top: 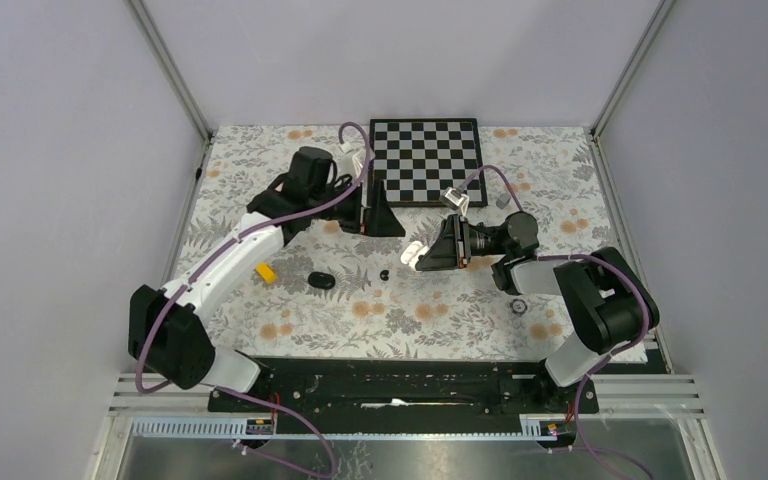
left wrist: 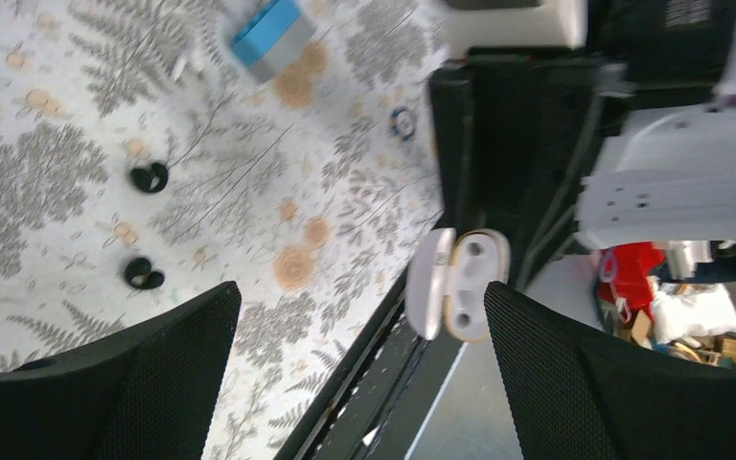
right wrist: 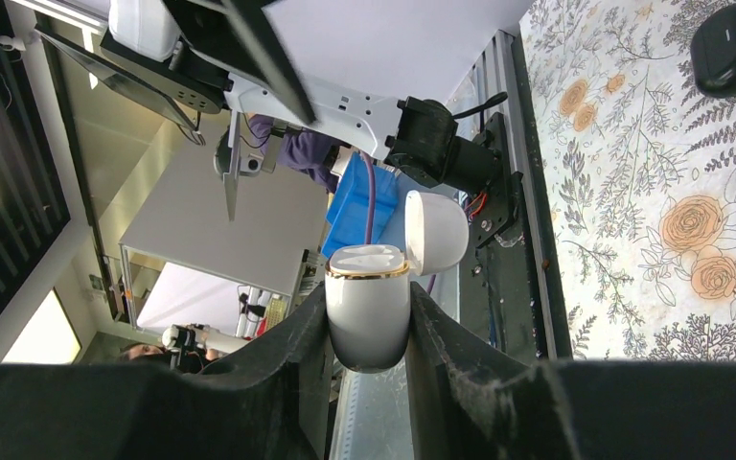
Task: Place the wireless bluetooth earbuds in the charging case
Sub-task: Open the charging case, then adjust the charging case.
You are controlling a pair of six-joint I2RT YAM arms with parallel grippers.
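Floral cloth [top: 440,320]: two black earbuds [left wrist: 149,177], seemingly; right claw [right wrist: 369,324] clamps one white case [right wrist: 366,278]; left claw [left wrist: 359,297] apart.

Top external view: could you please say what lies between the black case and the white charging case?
One black earbud lies between the black case and white charging case, in the top view.

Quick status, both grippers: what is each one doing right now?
Left gripper: open, holding nothing.
Right gripper: closed on the white charging case, whose lid is open.
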